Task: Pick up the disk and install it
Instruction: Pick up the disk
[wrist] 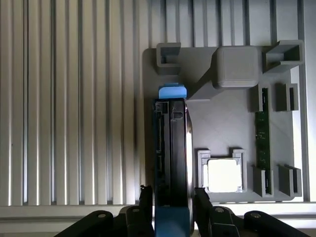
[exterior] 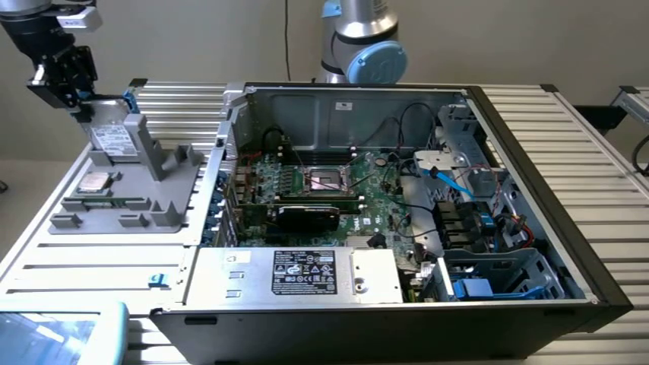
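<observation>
While the disk (wrist: 173, 158) stands on edge, the tool's open fingers stand around its upper end.

Grey fixture tray (exterior: 170, 214) holds a silver chip (exterior: 96, 181); open computer case (exterior: 335, 114) beside it.

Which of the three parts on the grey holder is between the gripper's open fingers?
The disk, on edge, blue-bracketed, between the open fingers; the chip and memory stick sit apart.
</observation>
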Controlling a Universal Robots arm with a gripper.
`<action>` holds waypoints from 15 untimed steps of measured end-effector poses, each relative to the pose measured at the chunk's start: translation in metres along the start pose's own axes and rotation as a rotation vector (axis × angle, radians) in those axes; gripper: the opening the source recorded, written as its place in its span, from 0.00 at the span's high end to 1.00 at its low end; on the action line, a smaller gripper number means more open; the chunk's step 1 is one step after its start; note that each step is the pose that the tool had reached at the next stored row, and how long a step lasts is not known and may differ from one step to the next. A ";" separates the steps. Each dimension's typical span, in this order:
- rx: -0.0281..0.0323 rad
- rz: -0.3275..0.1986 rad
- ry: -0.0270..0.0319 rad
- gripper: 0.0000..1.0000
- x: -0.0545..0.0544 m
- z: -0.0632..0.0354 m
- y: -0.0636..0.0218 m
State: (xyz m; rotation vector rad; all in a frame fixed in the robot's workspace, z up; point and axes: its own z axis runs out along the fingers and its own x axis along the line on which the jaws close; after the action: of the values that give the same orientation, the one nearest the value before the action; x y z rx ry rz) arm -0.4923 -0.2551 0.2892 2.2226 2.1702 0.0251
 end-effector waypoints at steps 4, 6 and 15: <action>-0.0024 0.000 0.0000 0.54 0.000 0.0006 -0.0006; -0.0040 0.000 0.0001 0.54 0.000 0.0010 -0.0007; -0.0064 0.000 0.0000 0.54 0.000 0.0025 -0.0016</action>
State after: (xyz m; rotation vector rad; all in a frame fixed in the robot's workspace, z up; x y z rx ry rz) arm -0.4938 -0.2551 0.2867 2.2195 2.1668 0.0321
